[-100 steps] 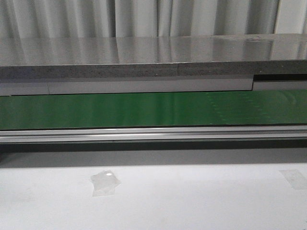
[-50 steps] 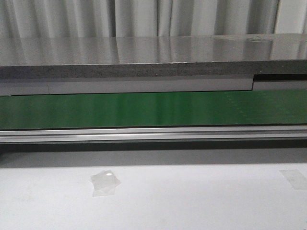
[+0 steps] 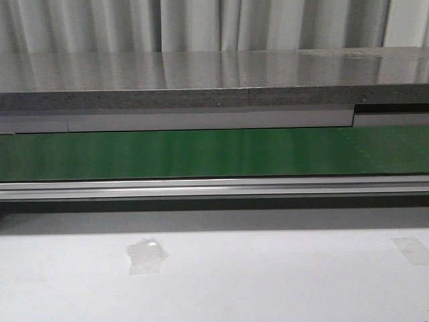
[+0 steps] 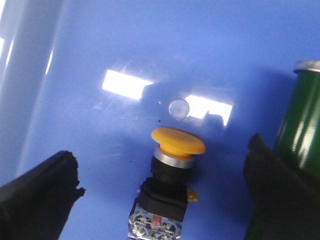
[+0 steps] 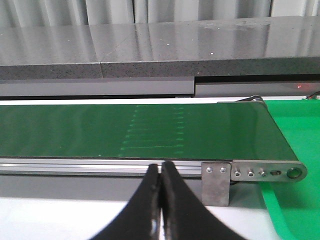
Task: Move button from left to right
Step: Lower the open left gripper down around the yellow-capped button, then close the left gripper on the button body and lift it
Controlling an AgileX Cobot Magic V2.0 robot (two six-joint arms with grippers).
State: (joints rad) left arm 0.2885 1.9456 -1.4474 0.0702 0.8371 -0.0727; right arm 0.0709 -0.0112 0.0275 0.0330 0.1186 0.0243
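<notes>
Button point(image 4: 169, 187) lying between the spread left jaws on the blue surface point(image 4: 150, 45) — cap pointing away; right jaws pressed together, far off.

The button point(image 4: 167, 187) runs off the left wrist picture's edge, so its black body is cut short. Both fingers point(image 4: 37, 192) of the left tool point(image 4: 160, 200) are cropped too. A green cylinder point(image 4: 297, 130), possibly a roller, is only partly visible.

Pale pleated curtains point(image 3: 201, 23) hang at the far side, behind a glossy grey speckled stone counter point(image 3: 201, 74) reflecting them.
</notes>
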